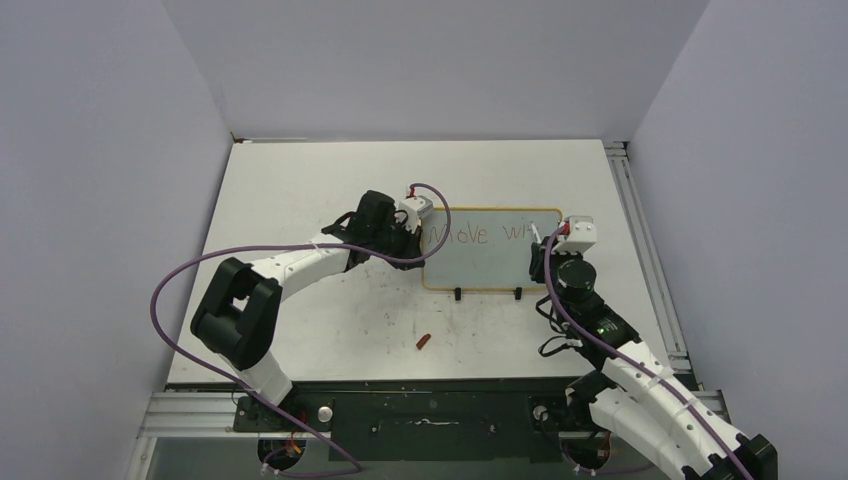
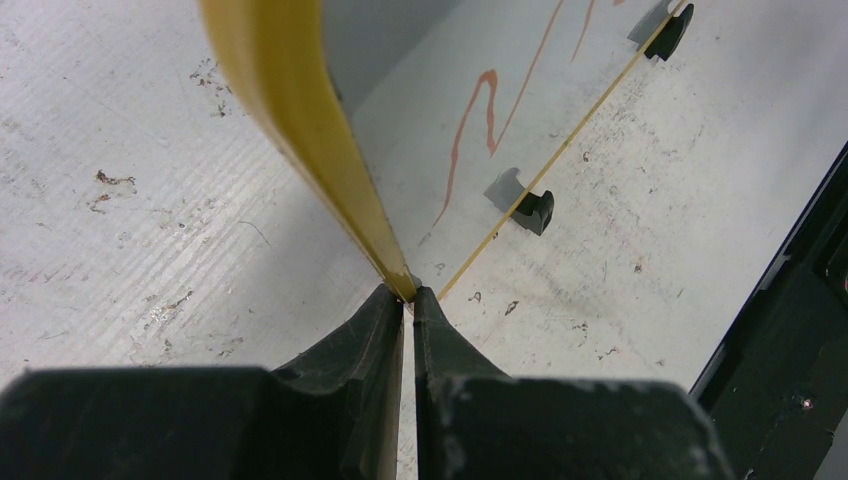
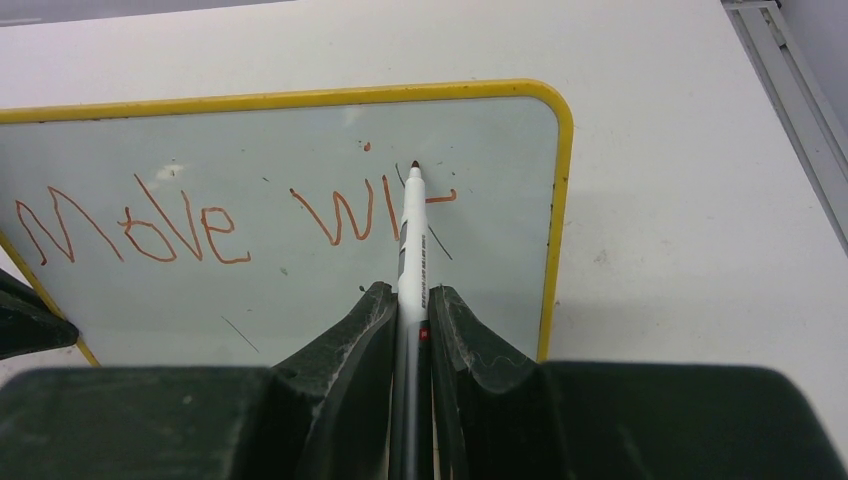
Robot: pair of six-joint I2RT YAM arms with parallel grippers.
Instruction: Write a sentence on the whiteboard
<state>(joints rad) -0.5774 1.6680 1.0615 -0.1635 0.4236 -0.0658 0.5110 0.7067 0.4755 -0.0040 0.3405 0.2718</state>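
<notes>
Top external view, read from left of the whiteboard [image 1: 485, 268] to right of it: shows the left gripper [image 1: 418, 240] at the board's left edge, slightly below its middle. In the left wrist view, fingers [image 2: 370, 330] pinched tight on the thin yellow frame [image 2: 300, 130], nothing else between them. Judged a bracing hold: keeps the board from sliding or turning under the pen's push, while staying off the writing face. Rightward across the face, the sentence [image 3: 150, 225] begun along the top line in reddish-brown strokes, legible as "Move", then "Wi" and a short cross-stroke. Well short of finished by that reading, with the lower half of the face bare. Along the board's near edge, two black feet [image 1: 458, 294]. Nearer than those and apart from the board, a small reddish piece [image 1: 424, 342] on the table [image 1: 300, 190], too small to identify. At the board's right end, the right gripper [image 1: 536, 258], clenched around the barrel of a marker [image 3: 412, 235]. Held lengthwise between the jaws, dark tip out ahead over the upper right of the face, just above the cross-stroke. Cannot tell whether touching or barely off. Gripped so, probably, to keep the tip in the wrist camera's sight and steer strokes toward the right frame, with little room left there for the rest of the word.
</notes>
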